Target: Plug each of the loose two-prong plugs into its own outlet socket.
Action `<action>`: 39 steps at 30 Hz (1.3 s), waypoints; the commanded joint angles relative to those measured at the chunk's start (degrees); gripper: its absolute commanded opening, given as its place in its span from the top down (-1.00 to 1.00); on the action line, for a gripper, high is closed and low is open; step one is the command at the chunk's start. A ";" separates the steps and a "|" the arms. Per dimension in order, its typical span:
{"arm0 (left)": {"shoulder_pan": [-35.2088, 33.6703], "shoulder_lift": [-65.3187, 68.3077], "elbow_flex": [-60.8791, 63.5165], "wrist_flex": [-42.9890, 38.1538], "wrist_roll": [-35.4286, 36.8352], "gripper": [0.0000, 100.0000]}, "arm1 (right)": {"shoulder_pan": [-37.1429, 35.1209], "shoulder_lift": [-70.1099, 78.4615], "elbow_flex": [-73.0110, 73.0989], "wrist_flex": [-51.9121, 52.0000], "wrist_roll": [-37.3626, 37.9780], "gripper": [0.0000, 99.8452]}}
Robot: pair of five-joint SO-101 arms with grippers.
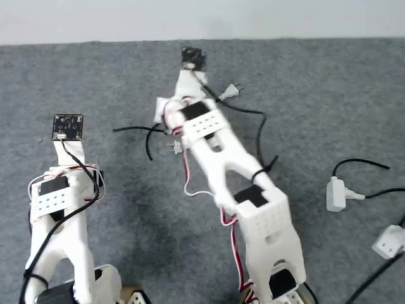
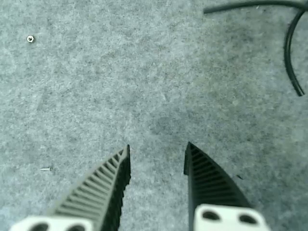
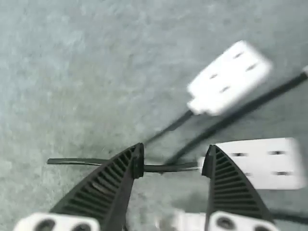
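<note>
Left claw: my left claw [image 2: 158,147] is open. Its two ribbed fingers [image 2: 106,187] are spread above bare grey bench [image 2: 144,72], and it holds nothing.
Right claw: my right claw [image 3: 174,147] is open as well, with nothing gripped. A thin black cord [image 3: 163,167] crosses the gap just past its fingertips, and I can't tell whether it touches them.
Sockets at the right claw: a white socket block [image 3: 228,77] lies ahead of this claw with its slots facing up, and a dark lead runs from it back toward the claw. A second socket block [image 3: 260,161] lies just beside one finger.
Farther sockets: from the high view, a far white block [image 1: 335,193] and an edge block [image 1: 389,242] sit well apart from both claws, on the outer side of the right arm [image 1: 221,158]. Black cords run by them.
Plugs: a loose plug [image 1: 231,92] lies on the bench near the right claw, with its prongs free and a black cable trailing from it. A second plug [image 1: 174,147] shows bare metal prongs just beside that claw's wrist, also in no socket.
Near the left claw: a black cable loop [image 2: 291,53] lies ahead and off to one side. A small nut [image 2: 30,38] sits well ahead, and a tiny pin [image 2: 45,168] lies near one finger.
</note>
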 commanded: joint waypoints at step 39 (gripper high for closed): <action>0.44 -1.32 -0.66 -1.23 -0.26 0.64 | 11.38 -13.58 6.51 23.16 -3.69 0.59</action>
